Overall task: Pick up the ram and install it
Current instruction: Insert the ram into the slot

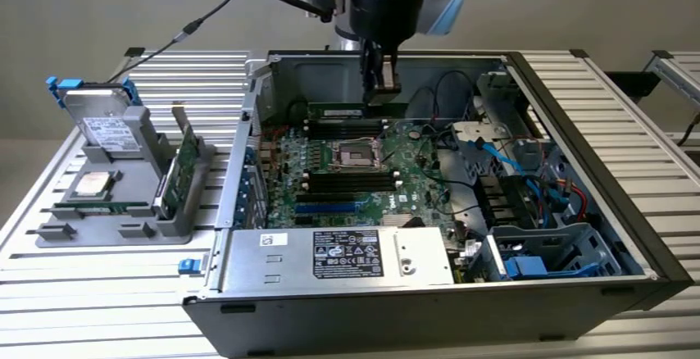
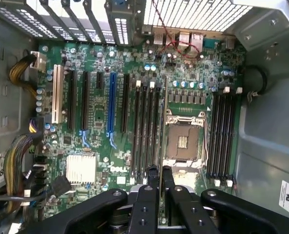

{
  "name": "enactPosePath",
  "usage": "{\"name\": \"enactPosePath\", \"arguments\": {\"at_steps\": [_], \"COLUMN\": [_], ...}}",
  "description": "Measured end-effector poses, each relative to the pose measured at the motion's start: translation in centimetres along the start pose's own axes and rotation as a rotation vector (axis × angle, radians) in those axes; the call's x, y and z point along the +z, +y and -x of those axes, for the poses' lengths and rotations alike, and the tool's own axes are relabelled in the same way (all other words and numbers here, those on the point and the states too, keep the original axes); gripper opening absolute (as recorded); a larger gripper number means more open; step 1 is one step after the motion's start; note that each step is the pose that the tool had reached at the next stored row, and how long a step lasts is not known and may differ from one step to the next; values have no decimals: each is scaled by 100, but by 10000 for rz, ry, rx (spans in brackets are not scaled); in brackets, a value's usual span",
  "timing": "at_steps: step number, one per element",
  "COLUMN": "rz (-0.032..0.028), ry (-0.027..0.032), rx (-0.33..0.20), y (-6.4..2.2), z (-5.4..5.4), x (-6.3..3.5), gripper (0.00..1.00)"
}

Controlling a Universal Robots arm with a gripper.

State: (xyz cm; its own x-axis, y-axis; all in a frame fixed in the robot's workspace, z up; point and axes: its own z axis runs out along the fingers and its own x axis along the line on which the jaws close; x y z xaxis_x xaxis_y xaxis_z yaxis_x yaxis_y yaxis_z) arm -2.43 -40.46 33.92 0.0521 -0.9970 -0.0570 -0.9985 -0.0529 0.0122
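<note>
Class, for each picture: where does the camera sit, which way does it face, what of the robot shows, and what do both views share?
Exterior view: off the arm, raised, looking down into the open computer case; the arm and claw hang over the motherboard.
Wrist view: on the wrist, facing down onto the motherboard; the claw shows, its black fingers shut on the ram.
Shared: motherboard, empty processor socket, claw, ram.

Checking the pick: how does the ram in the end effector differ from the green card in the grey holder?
The ram is a narrow stick; the green card is broader. The ram is gripped by the end effector over the open case; the card stands in the grey holder outside it. Both are green boards.
</note>
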Motion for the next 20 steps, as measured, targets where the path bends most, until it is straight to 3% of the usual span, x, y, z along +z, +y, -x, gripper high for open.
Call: {"name": "enactPosePath", "arguments": {"at_steps": [4,8,20], "rz": [39,54,54], "ry": [129,218,226], "rx": [3,6,6], "y": [-71,-95,-18], "z": [-16,-20,-27], "x": [12,60,279], "gripper": [14,14,14]}}
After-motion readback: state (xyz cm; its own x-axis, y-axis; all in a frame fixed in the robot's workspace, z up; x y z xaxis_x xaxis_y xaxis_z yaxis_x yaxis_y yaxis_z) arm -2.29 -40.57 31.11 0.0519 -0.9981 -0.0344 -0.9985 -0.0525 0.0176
